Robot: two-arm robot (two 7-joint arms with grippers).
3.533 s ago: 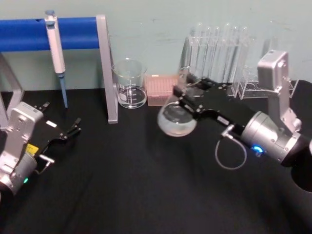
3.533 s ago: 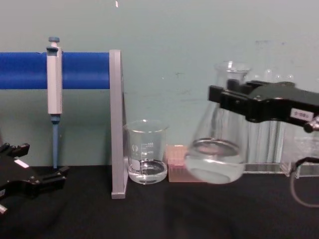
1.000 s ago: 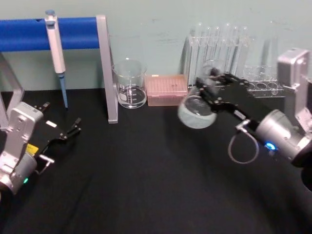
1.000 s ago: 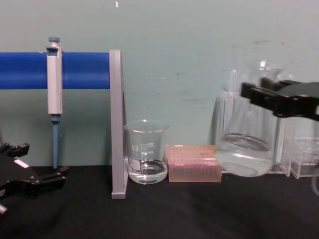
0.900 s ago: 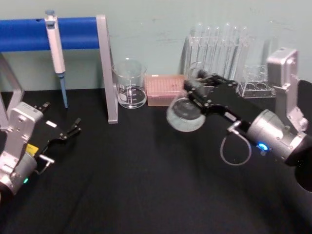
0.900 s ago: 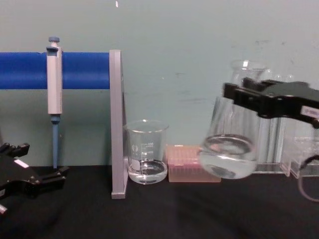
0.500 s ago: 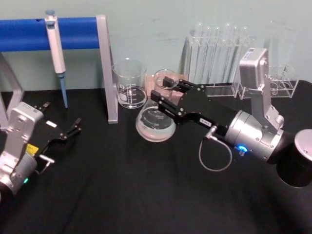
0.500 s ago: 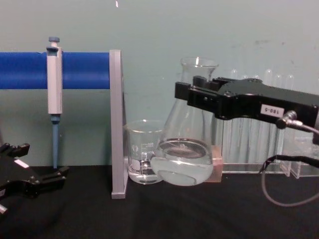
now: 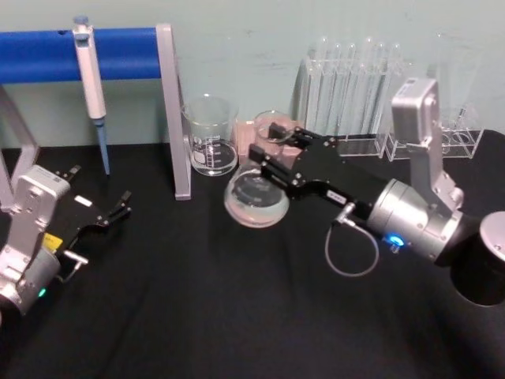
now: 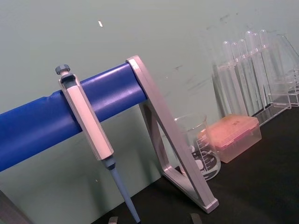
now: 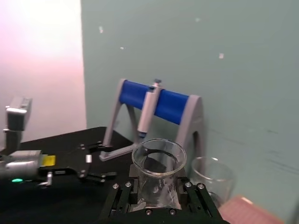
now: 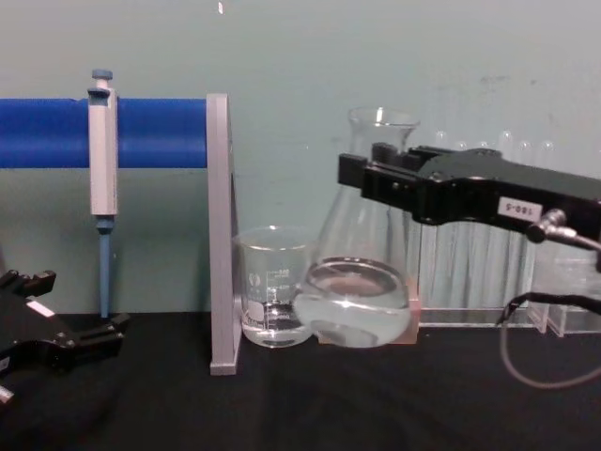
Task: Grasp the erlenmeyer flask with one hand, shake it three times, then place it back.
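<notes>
The erlenmeyer flask (image 9: 256, 197) is clear glass with a little clear liquid in its wide base. It hangs slightly tilted, just above the black table (image 9: 197, 316), in front of the beaker and the pink box. My right gripper (image 9: 276, 150), the hand, is shut on the flask's neck below the rim. In the chest view the flask (image 12: 357, 301) sits centre-right with the right gripper (image 12: 380, 183) clamped round its neck. The right wrist view looks down on the flask's round rim (image 11: 159, 156). My left gripper (image 9: 99, 189) rests open at the table's left, away from the flask.
A glass beaker (image 9: 211, 138) stands beside the grey leg (image 9: 175, 110) of the blue pipette stand, which holds a pipette (image 9: 91, 71). A pink tip box (image 10: 233, 137) lies behind the flask. A rack of test tubes (image 9: 355, 79) stands at the back right.
Over the last second the right gripper swung the flask from the right, by the test tubes, leftward toward the beaker. In the last half second it shifted slightly right. The left arm stayed still.
</notes>
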